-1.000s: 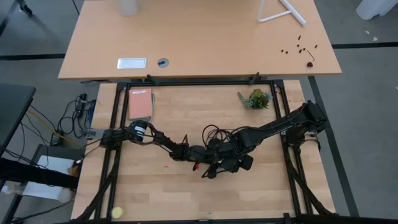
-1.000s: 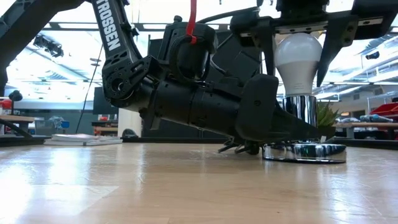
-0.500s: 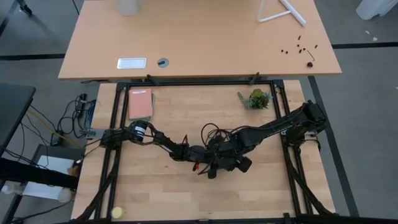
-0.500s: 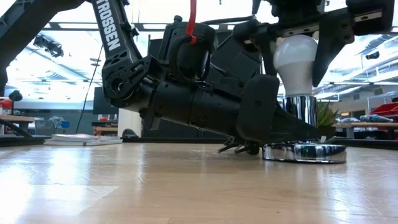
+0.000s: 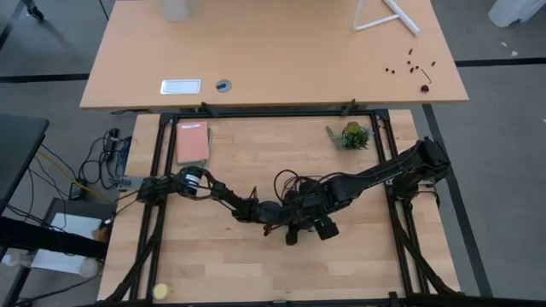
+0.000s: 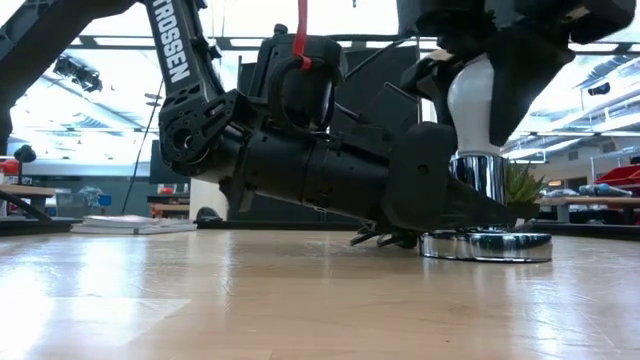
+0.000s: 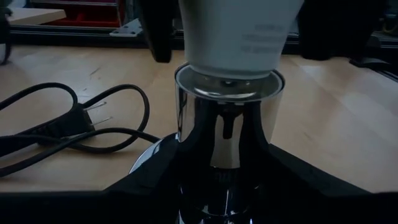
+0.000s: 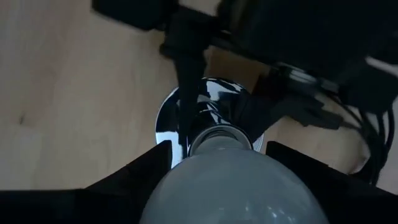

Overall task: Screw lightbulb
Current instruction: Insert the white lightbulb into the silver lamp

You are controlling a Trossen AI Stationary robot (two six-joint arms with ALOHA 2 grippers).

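Note:
The white lightbulb point(image 6: 476, 100) stands upright with its narrow end in the chrome socket point(image 6: 478, 178). The socket's round base point(image 6: 487, 245) rests on the wooden table near its middle. My left gripper point(image 7: 227, 186) lies low over the table at the socket's left, shut on the socket's stem. My right gripper point(image 8: 233, 180) comes down from above and is shut on the bulb. In the high view both grippers point(image 5: 294, 220) cover the bulb and the socket. My left gripper pinches the socket's upright chrome stem point(image 7: 227, 134) between its two fingers point(image 7: 155, 180). They reach in nearly level from the table's left, one on each side of the stem. The socket stays upright with its base on the table. My right gripper grips the bulb's wide round top point(image 8: 233, 186) between its two fingers point(image 8: 130, 180), which point down from above. The bulb stands upright, its narrow end in the socket's mouth point(image 8: 214, 140).
The socket's black cord point(image 7: 74, 124) with its plug lies coiled on the table beside the socket. A small green plant point(image 5: 352, 135) stands at the far right, a pink book point(image 5: 193, 141) at the far left, and a yellow ball point(image 5: 160, 292) at the near left corner.
My right gripper has rolled about its downward axis while staying over the socket. In the low view its fingers stood left and right of the bulb and now one stands in front of it. My left gripper has kept still on the socket.

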